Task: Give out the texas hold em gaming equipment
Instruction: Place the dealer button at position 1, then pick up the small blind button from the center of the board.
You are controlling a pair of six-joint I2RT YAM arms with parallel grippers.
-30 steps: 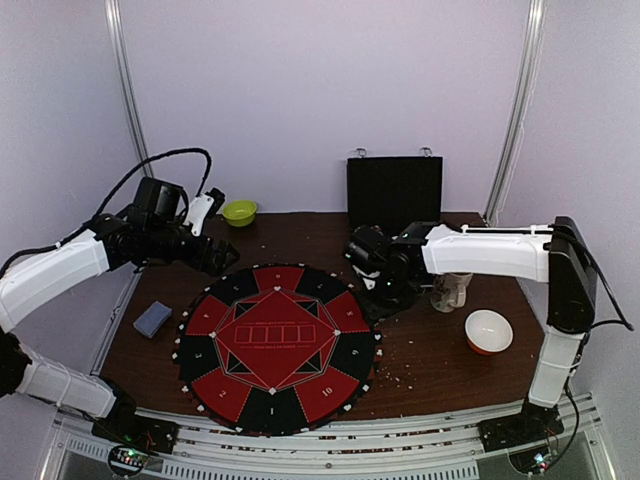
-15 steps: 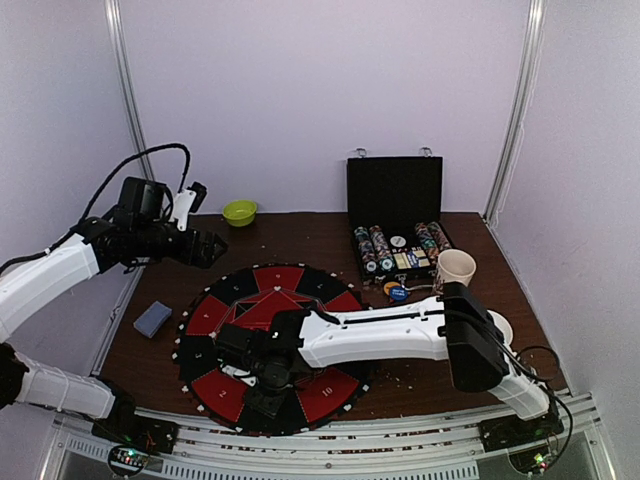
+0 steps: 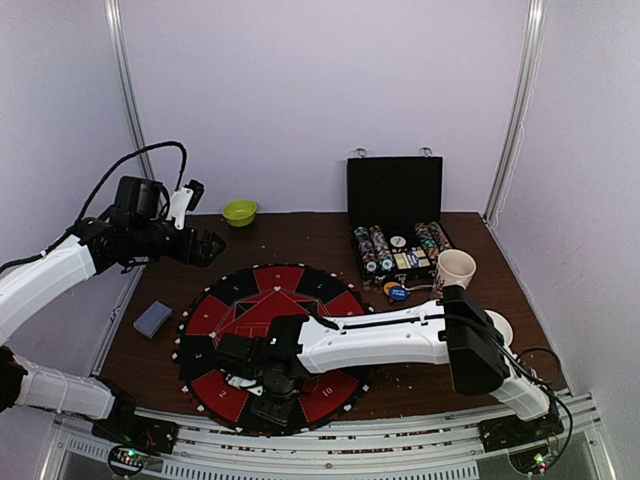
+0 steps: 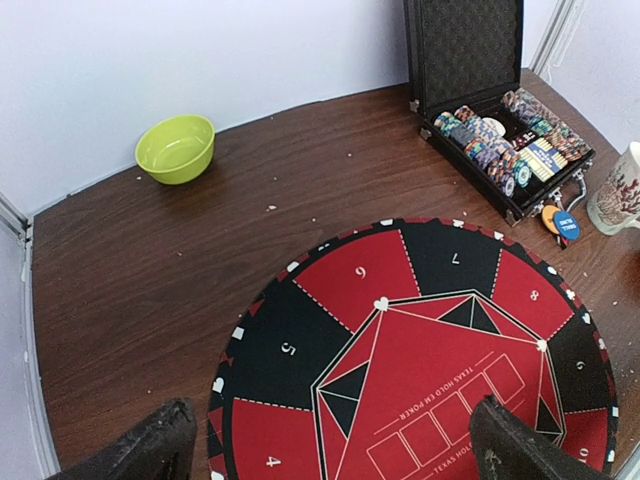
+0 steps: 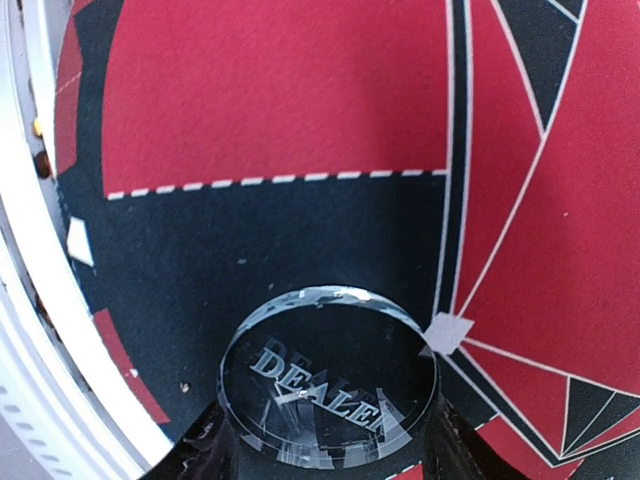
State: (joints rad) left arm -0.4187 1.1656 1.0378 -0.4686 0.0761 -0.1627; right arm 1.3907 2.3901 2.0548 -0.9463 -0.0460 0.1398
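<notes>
My right gripper [image 3: 267,386] reaches across the round red-and-black poker mat [image 3: 285,285] to its near left edge. In the right wrist view the gripper [image 5: 330,445] is shut on a clear round disc marked DEALER [image 5: 330,385], held just over a black segment of the mat [image 5: 260,250]. My left gripper [image 3: 207,245] is open and empty, raised over the mat's far left; its fingers [image 4: 150,450] frame the mat [image 4: 430,370]. Striped poker chips [image 3: 398,248] fill an open black case [image 3: 394,195]. Orange and blue discs [image 3: 396,292] lie in front of it. A grey-blue sponge lies left of the mat.
A green bowl [image 3: 239,211] stands at the back left, also in the left wrist view [image 4: 176,147]. A white mug [image 3: 455,268] stands right of the case. A white bowl [image 3: 500,322] is partly hidden behind the right arm. A metal rail [image 5: 40,330] runs along the table's near edge.
The right arm has swung from beside the case across to the mat's near left edge, holding the clear disc. The left gripper has drawn back slightly to the left.
</notes>
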